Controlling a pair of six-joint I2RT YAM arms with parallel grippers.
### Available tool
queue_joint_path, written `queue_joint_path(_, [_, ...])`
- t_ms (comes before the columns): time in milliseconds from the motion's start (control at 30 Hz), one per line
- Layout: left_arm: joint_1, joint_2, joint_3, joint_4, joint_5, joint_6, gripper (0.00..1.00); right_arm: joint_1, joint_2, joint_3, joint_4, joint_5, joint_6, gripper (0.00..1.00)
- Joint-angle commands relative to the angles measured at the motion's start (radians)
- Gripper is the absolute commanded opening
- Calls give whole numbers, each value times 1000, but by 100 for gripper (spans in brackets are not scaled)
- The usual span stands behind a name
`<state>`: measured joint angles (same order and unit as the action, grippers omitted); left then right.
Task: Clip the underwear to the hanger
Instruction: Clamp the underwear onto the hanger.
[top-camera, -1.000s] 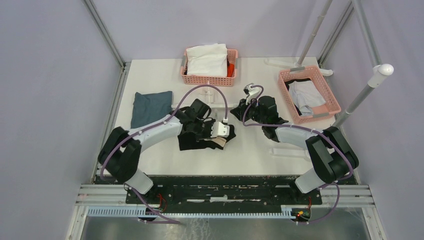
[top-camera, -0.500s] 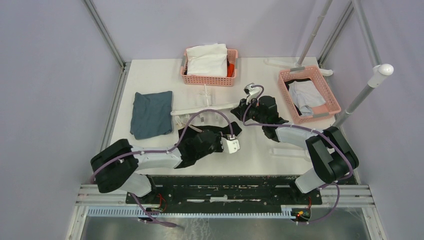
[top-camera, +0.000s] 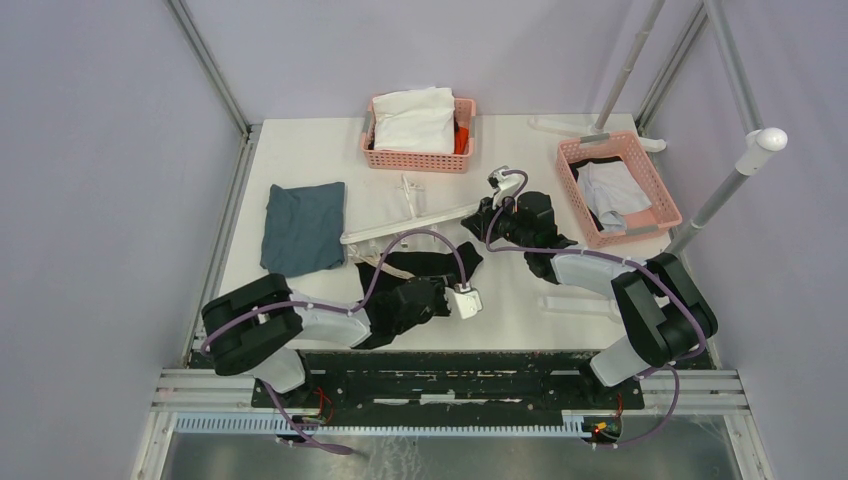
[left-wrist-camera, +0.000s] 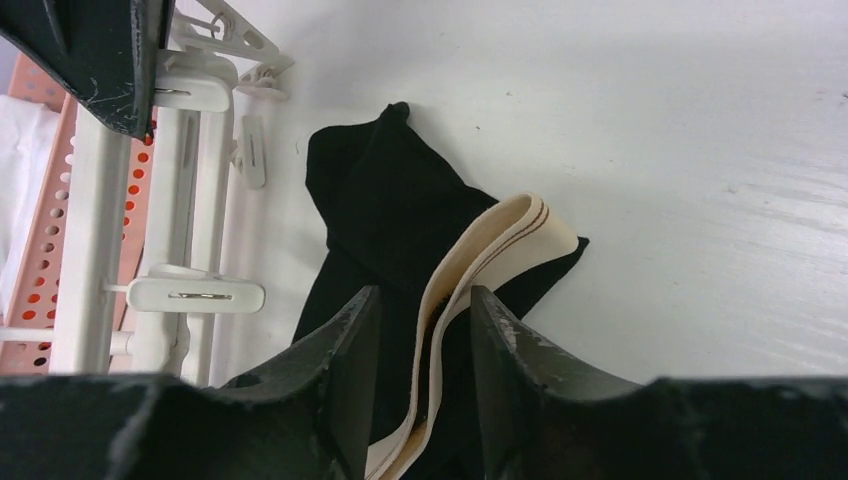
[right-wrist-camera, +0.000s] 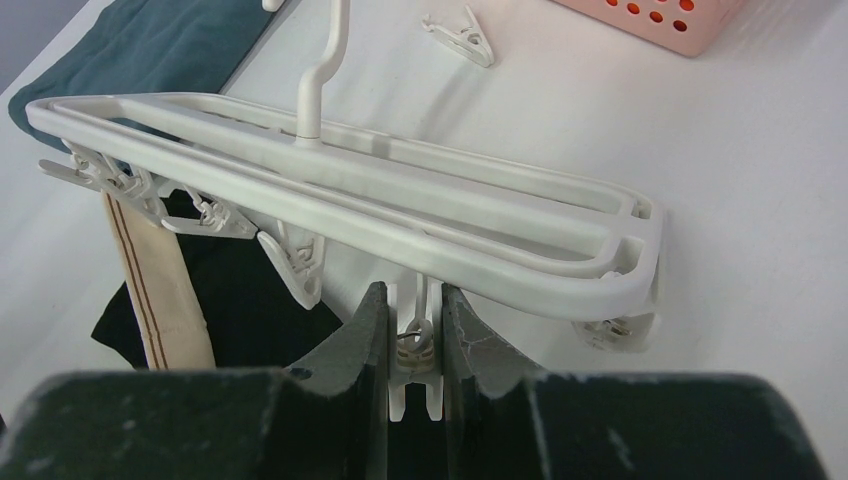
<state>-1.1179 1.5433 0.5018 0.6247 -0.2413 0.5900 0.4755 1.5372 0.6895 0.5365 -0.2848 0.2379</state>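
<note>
Loosening left fingers (left-wrist-camera: 345, 345) straddle underwear (left-wrist-camera: 390, 200) waistband (left-wrist-camera: 470, 270); right fingers (right-wrist-camera: 365, 330) still pinch hanger (right-wrist-camera: 420, 215) clip (right-wrist-camera: 412, 365).

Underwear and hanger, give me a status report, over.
Left gripper open, straddling the underwear waistband. Right gripper shut on a hanger clip, hanger held above the underwear. Nothing in the way.

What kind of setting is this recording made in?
Probably a robot test cell staged for laundry: plain purple walls, pink baskets of clothes, and a clip hanger.
</note>
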Motion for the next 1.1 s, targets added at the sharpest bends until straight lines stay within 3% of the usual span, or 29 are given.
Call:
queue_joint_path(0, [0, -73, -22, 73, 62, -17, 47, 4, -7, 30, 62, -11, -4, 0])
queue_joint_path(267, [46, -220, -15, -13, 237, 10, 67, 3, -20, 33, 41, -5, -12, 0])
queue_joint_path(367, [88, -240, 36, -131, 341, 35, 68, 3, -21, 34, 40, -8, -11, 0])
queue_joint_path(667, [282, -232, 180, -543, 858, 255, 68, 2, -31, 28, 41, -11, -10, 0])
queue_joint_path(833, [300, -138, 249, -611, 872, 321, 66, 3, -30, 25, 46, -13, -7, 0])
queue_joint_path(1067, [304, -25, 275, -525, 867, 271, 65, 4, -40, 19, 36, -9, -17, 0])
